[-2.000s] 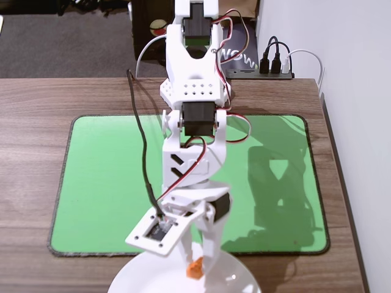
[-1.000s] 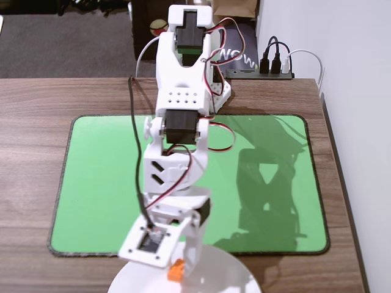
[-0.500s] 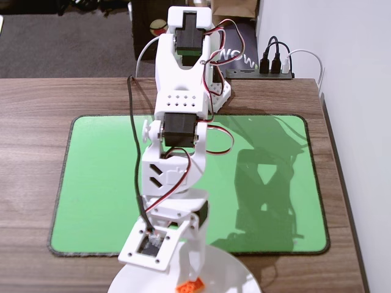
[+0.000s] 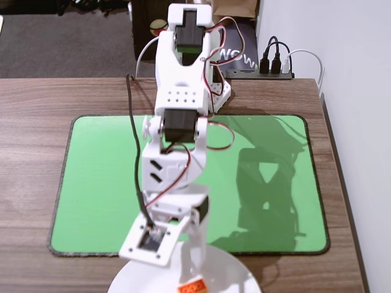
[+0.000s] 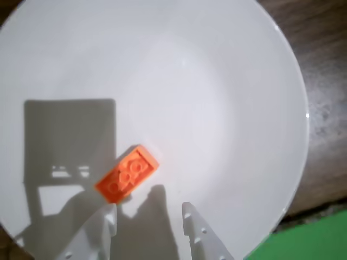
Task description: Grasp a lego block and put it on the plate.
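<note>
The end effector [image 5: 149, 212] hangs over the white plate [image 5: 227, 70] with its fingers spread apart and holding nothing. The orange lego block [image 5: 128, 173] lies flat on the plate, hollow underside up, just beyond the left fingertip [image 5: 110, 214] in the wrist view.

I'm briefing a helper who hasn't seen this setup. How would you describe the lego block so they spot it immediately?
Find the large round white plate at the near edge of the wooden table, just in front of the green mat. On its glossy surface, just ahead of the white fingers in the wrist view, lies the lego block. It is small, bright orange and hollow side up, the only coloured thing on the plate.
</note>
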Robot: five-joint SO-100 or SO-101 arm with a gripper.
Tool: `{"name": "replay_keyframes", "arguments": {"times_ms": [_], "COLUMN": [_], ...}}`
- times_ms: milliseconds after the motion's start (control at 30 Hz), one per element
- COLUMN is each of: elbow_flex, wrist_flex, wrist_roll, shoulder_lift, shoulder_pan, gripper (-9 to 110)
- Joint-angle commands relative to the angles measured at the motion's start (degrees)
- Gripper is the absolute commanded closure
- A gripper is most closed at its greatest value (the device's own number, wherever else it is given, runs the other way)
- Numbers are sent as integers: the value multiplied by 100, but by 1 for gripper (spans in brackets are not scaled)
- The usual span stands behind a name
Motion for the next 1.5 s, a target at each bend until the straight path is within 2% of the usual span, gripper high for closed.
{"name": "replay_keyframes", "arguments": {"times_ms": [0,167,933,1233,1467], "elbow_flex": [229,1143,6495,8446,9062], "wrist_flex": [18,-26,-299,-229,598], "wrist_roll": [0,62,-193,2408,4711], "shoulder_lift": [791,1705,6565,8895,10450], "shoulder_pan": [-9,-88,-650,-1002,-879], "gripper": [87,101,101,101,101]}}
